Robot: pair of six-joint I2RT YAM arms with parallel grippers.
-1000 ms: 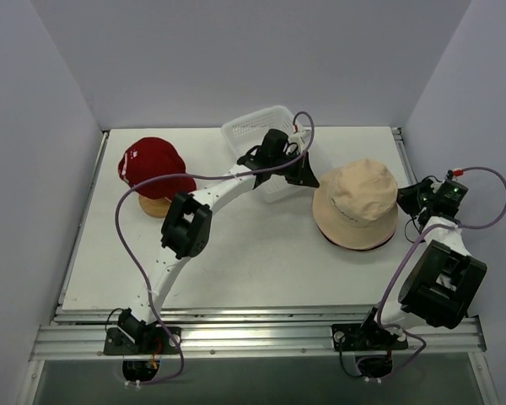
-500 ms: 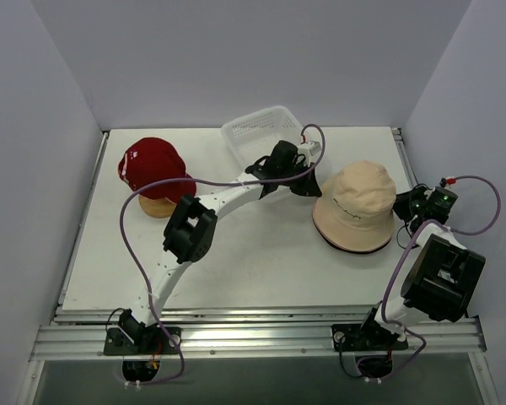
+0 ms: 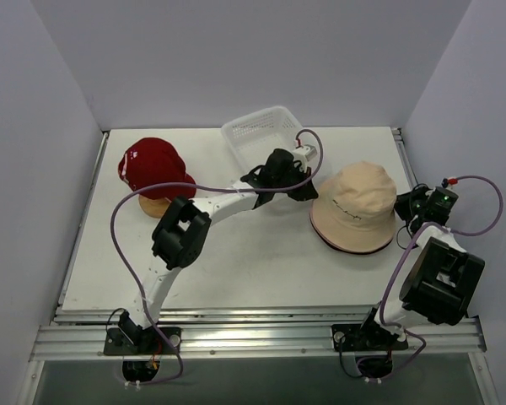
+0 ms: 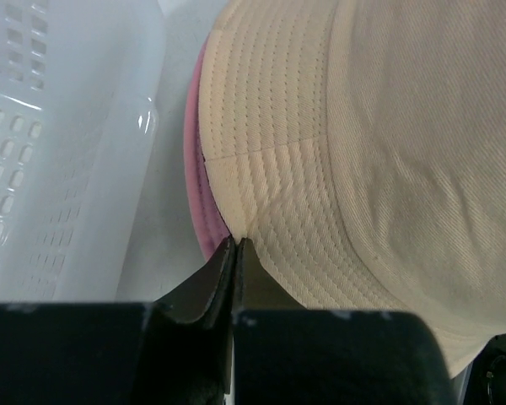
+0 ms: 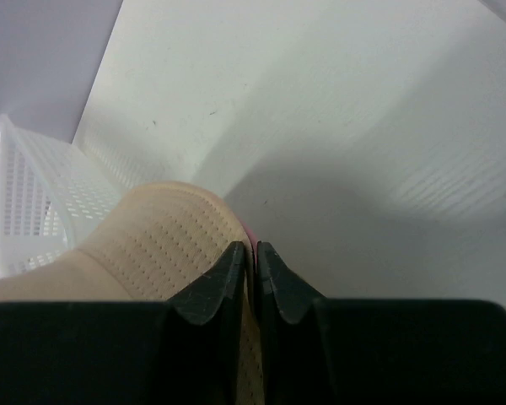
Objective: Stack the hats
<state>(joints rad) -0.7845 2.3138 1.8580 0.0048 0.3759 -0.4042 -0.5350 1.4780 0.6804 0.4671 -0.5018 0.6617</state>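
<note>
Top external view, working from the near edge outward: the right-hand brim of the tan bucket hat (image 3: 354, 202) is being pinched by the right gripper (image 3: 402, 221), jaws pressed together on the fabric. The opposite brim is being pinched the same way by the left gripper (image 3: 302, 182), which is backed up by the left wrist view, where the jaws are closed flat on the stitched edge. So the hat is being gripped from both sides, right of centre on the table (image 3: 236, 261). It's being carried on top of other hats: a pink hat (image 4: 197, 194) is showing just under the brim, and a dark edge is peeking out lower down, though exactly how many are under there can't be told.

Farther back on the left, the red cap (image 3: 150, 165) is sitting well apart from the pile, on what looks like a wooden stand (image 3: 156, 206). The white basket (image 3: 251, 132) is at the far edge.

Judging by that, most of the stacking is done, and the red cap is what's left to be added.
</note>
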